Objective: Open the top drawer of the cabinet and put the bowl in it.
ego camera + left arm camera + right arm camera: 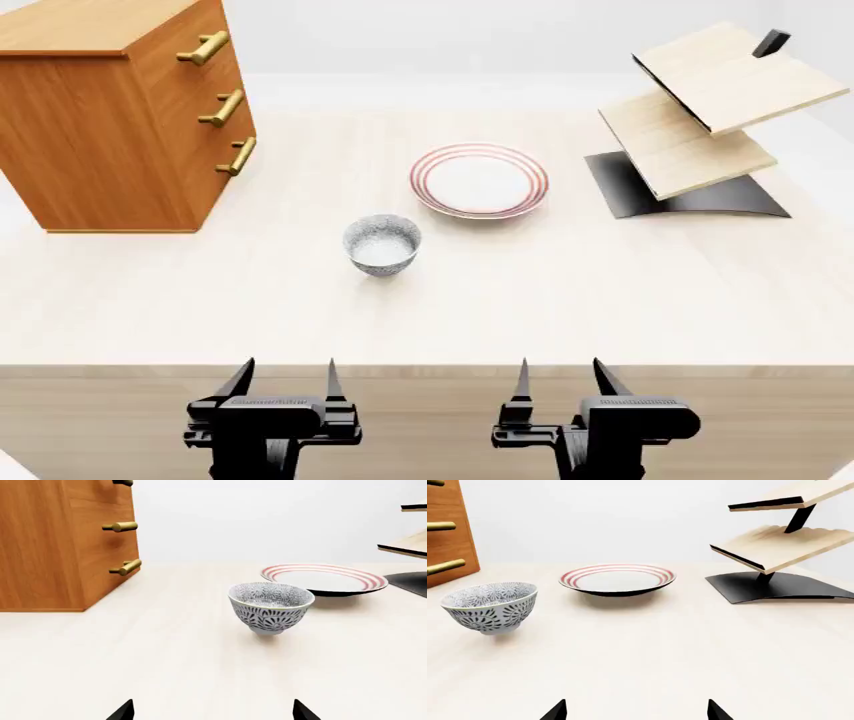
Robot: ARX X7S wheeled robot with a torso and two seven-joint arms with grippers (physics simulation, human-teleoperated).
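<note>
While both arms hang low at the near edge of the table [561, 300], nothing on it is being touched. The left gripper [286, 375] has its two dark fingers spread apart with nothing between them, and the right gripper [561, 373] stands the same way, fingers apart and empty. In each wrist view only the two dark fingertips show at the edge of the picture, with bare pale wood between them.

Ahead of the left gripper sits the bowl [382, 244], small and deep, white with a fine dark speckled pattern, upright on the tabletop and well apart from both grippers. Just beyond it and a little to the right lies a wider flat plate [479, 181] with red rings, near the bowl but not touching it.

At the far left stands the cabinet [114, 110], an orange-brown wooden chest turned at an angle so its front faces toward the middle of the table. Its three drawers each carry a brass bar handle, and the top drawer [187, 40] is shut, its front flush with the two below it. The bowl is well clear of the cabinet.

Off at the far right is a rack [701, 110] of two pale tilted boards on a dark curved base.
</note>
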